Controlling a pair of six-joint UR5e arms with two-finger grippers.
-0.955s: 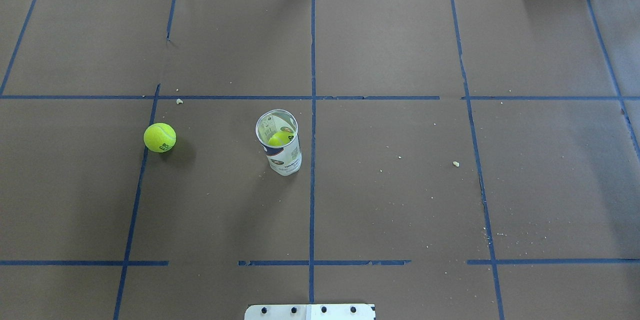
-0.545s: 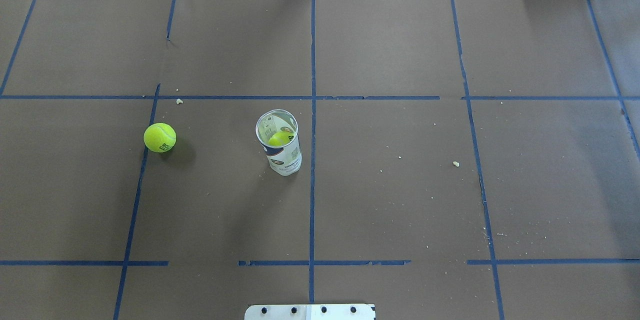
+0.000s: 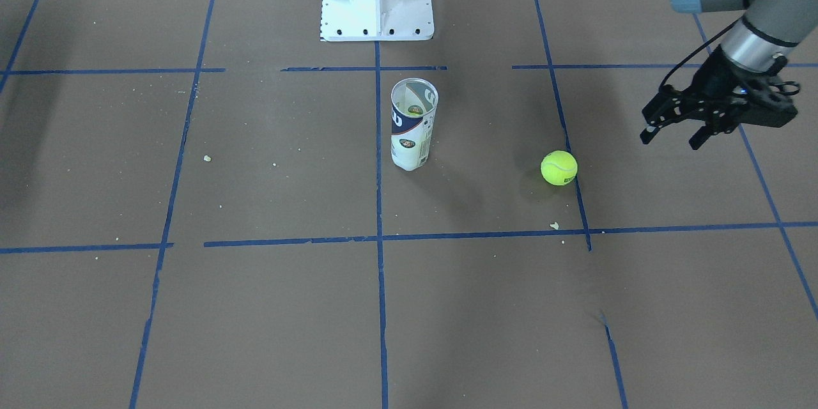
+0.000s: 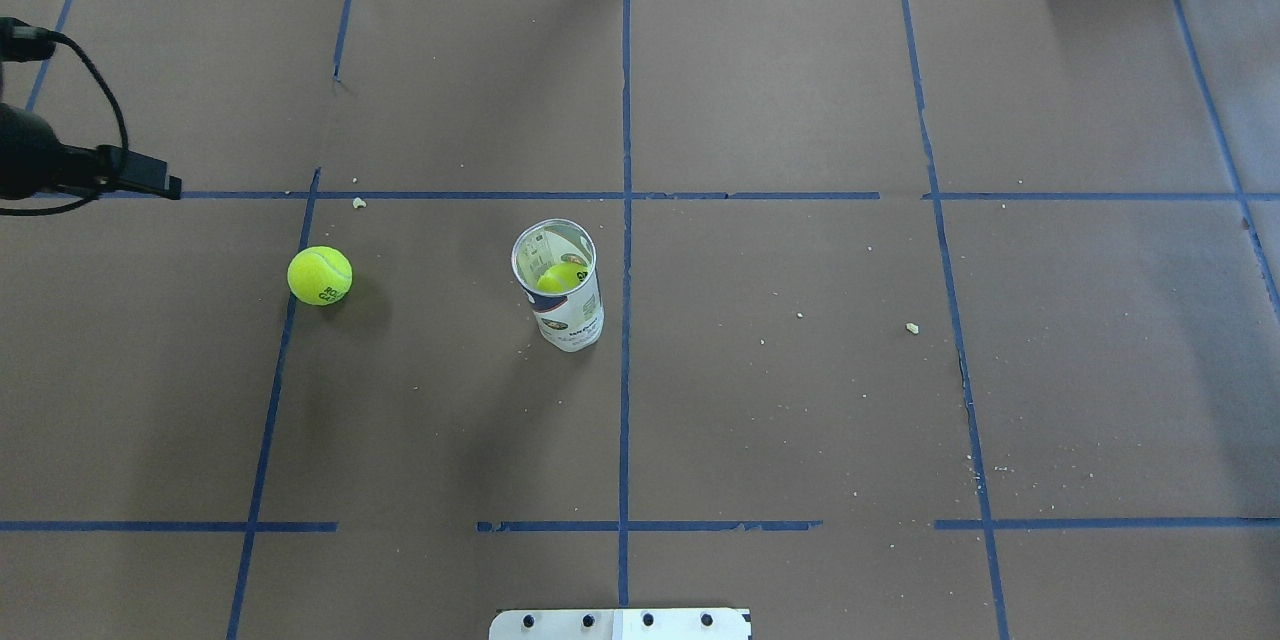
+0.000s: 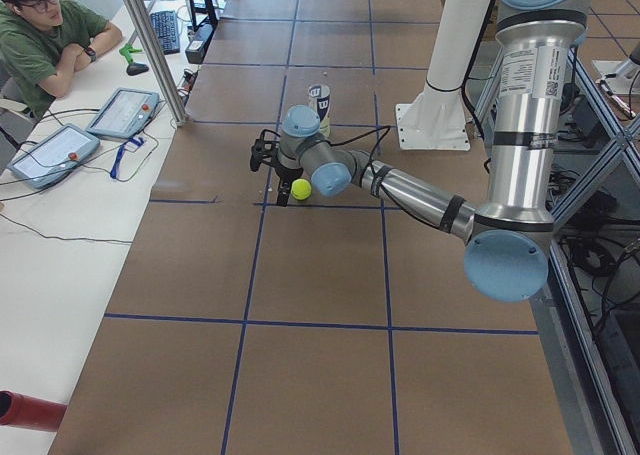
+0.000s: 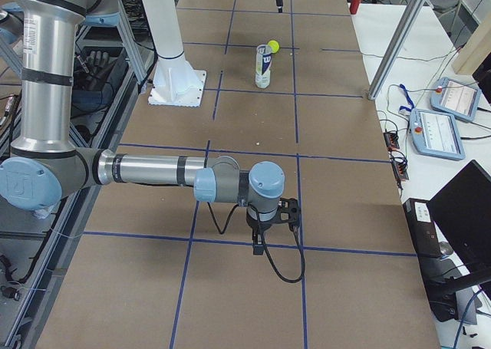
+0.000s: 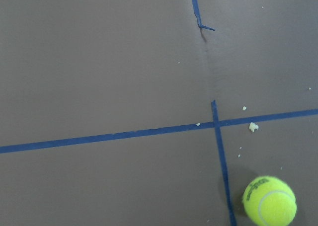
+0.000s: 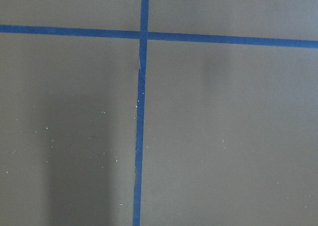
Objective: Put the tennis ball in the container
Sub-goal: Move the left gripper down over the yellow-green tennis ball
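Yellow-green tennis ball [image 4: 320, 275] loose mid-left overhead, ungrasped; container [image 4: 572, 318] upright centre, another ball [image 4: 560, 277] inside. Left gripper [image 3: 670, 139] spread, empty, nearby. Right gripper [image 6: 276, 215] open, empty. Pick, drop remain.

Robotics lab, tape-gridded table [image 4: 800, 70], teach pendants [image 5: 122, 112]

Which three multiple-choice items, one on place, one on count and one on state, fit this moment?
1. On which side of the container does the loose tennis ball lie?
A) the robot's left
B) the robot's right
C) on top of it

2. How many yellow-green balls show?
A) one
B) two
C) three

3. The left claw is:
A) shut on the ball
B) open and empty
C) inside the container

Key:
1 A, overhead it sits left of the container.
2 B, one loose, plus a second ball inside the container.
3 B, its fingers are spread with nothing between them.
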